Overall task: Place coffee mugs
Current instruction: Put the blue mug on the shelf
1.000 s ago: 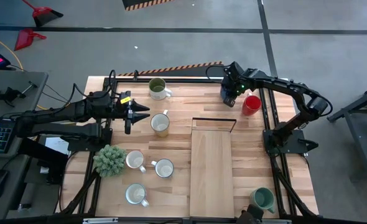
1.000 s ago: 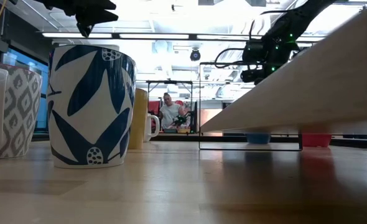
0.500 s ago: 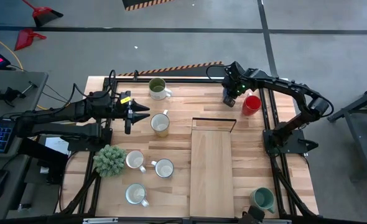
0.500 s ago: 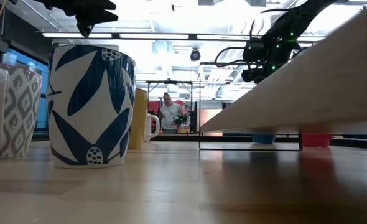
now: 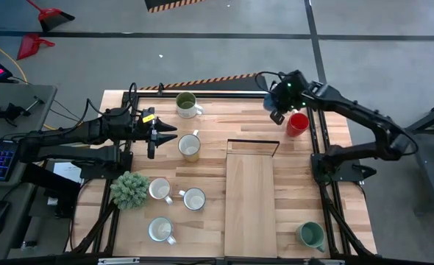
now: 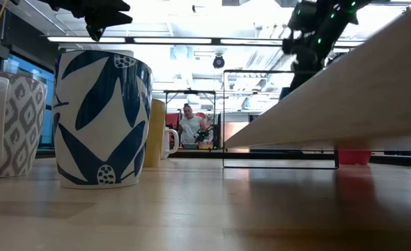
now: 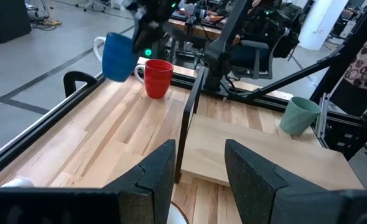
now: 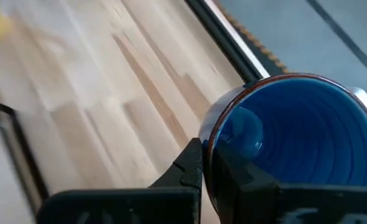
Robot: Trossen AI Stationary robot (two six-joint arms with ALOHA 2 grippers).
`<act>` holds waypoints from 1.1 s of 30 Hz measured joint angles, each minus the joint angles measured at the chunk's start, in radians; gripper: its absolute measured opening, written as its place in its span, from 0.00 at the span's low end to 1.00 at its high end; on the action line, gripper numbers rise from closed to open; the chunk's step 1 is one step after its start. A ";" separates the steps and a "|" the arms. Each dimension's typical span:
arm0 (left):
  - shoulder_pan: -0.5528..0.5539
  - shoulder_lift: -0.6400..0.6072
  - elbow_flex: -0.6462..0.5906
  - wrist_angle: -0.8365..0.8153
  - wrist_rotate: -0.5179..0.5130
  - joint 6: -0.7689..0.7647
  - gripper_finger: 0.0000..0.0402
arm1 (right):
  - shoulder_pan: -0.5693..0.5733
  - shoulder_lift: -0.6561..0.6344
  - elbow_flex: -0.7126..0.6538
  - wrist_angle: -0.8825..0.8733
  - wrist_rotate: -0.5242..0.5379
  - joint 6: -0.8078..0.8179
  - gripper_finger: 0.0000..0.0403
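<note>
- While lifted clear of the table at its far right corner, blue mug hangs from right gripper; fingers clamped tight on the rim, one inside and one outside (wall pinched between).
- Sits just beside red mug, apart from it, not touching.
- Best carried level and slow; thin rim pinch likely to let the mug swing or slip.
- Worth clearing the red mug and the raised board before lowering, then setting down flat before letting go.
- Left gripper parked over the left side near the cream mug, fingers apart, holding nothing.
- Compared with a second back: right arm swung outward and up, blue mug gone from its spot on the wood in the low view; all other mugs and the plant unmoved.
</note>
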 joint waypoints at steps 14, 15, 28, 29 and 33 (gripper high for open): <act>0.000 0.000 0.000 0.000 0.001 -0.009 0.32 | 0.320 -0.157 0.024 0.008 0.150 0.159 0.00; 0.000 0.000 0.000 0.000 0.001 -0.009 0.32 | 0.346 -0.161 0.038 0.004 0.164 0.164 0.00; 0.000 0.000 0.000 0.000 0.001 -0.018 0.32 | 0.736 -0.158 0.237 -0.232 0.330 0.353 0.00; 0.000 0.000 0.000 0.000 0.001 -0.018 0.32 | 0.764 -0.158 0.244 -0.234 0.340 0.373 0.00; 0.000 0.000 0.000 0.000 0.001 -0.018 0.32 | 0.866 -0.158 0.264 -0.240 0.360 0.443 0.00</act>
